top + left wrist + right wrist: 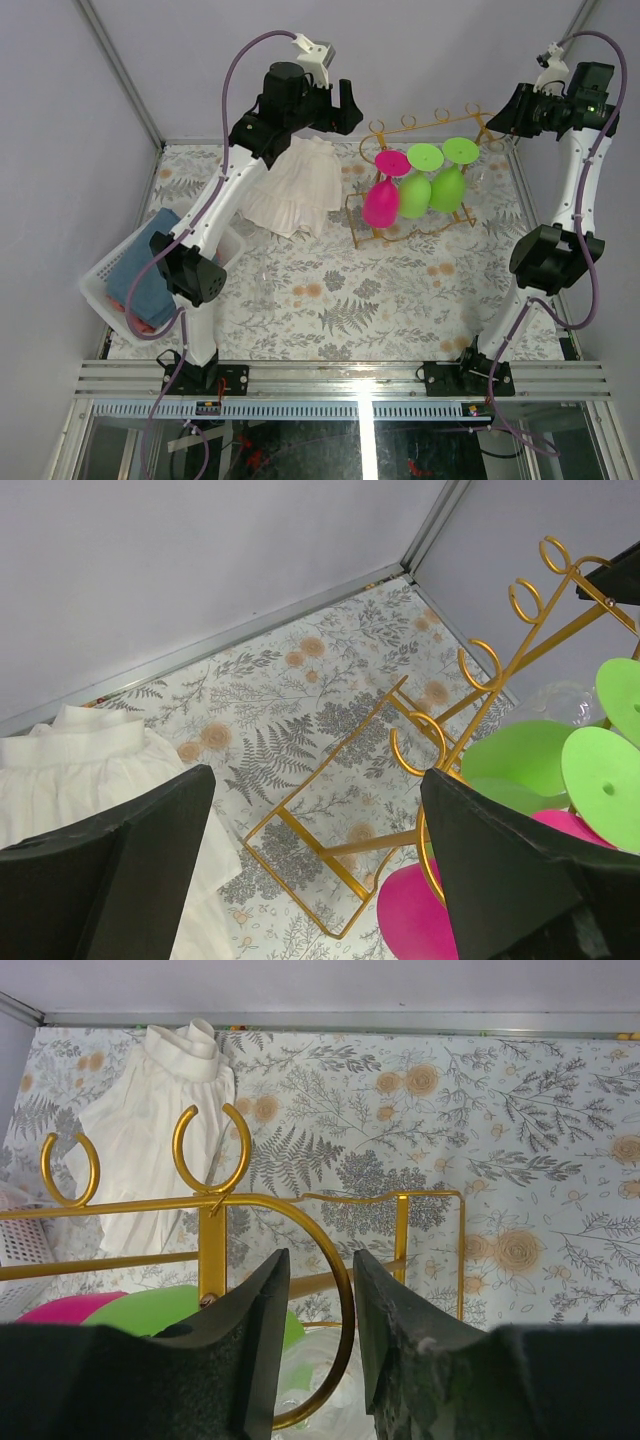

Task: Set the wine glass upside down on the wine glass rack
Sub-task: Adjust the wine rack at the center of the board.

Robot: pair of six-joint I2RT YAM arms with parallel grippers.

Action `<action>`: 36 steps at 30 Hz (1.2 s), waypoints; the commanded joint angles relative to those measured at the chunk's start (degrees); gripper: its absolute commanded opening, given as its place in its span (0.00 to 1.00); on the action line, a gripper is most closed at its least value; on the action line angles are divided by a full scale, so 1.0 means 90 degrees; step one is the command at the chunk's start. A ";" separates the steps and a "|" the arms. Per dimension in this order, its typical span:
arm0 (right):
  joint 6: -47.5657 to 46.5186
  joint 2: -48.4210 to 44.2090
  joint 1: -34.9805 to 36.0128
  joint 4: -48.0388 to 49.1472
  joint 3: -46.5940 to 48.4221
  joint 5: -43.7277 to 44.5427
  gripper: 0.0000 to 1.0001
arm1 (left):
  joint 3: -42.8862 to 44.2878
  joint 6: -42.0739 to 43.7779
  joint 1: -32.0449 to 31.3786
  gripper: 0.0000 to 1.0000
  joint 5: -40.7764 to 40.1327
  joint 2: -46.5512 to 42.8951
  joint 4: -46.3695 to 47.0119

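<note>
The gold wire wine glass rack (420, 125) stands at the back centre. One pink glass (381, 200) and two green glasses (415, 190) hang upside down from it. A clear wine glass (320, 1380) shows just below my right gripper (321, 1255), under a curled gold loop (340, 1290) at the rack's right end. I cannot tell whether it hangs from the rail. The right jaws stand apart with nothing between them. My left gripper (315, 775) hovers wide open above the rack's left end (330, 850), beside the pink glass (410, 910), holding nothing.
A crumpled white cloth (295, 185) lies left of the rack. A white plastic basket (105, 285) holding a blue cloth (150, 265) sits at the table's left edge. Grey walls close in at the back and both sides.
</note>
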 commanded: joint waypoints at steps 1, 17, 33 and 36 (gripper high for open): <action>0.0059 -0.0443 0.0048 0.0168 0.0235 0.0014 0.41 | 0.0022 0.0156 0.0054 0.85 -0.0105 0.0013 0.0051; 0.0386 -0.2467 0.0039 0.1538 -0.0933 0.2897 0.63 | -0.0041 0.0047 0.0098 0.85 -0.0031 -0.0152 0.0159; 0.2177 -0.6639 0.0041 0.2537 -0.5368 0.3124 0.69 | -0.0094 -0.0484 0.0257 0.75 0.1165 -0.0062 0.0226; 0.2366 -0.7087 0.0038 0.2448 -0.5909 0.3158 0.69 | -0.0290 -0.0370 0.0198 0.74 0.1281 -0.0140 0.0179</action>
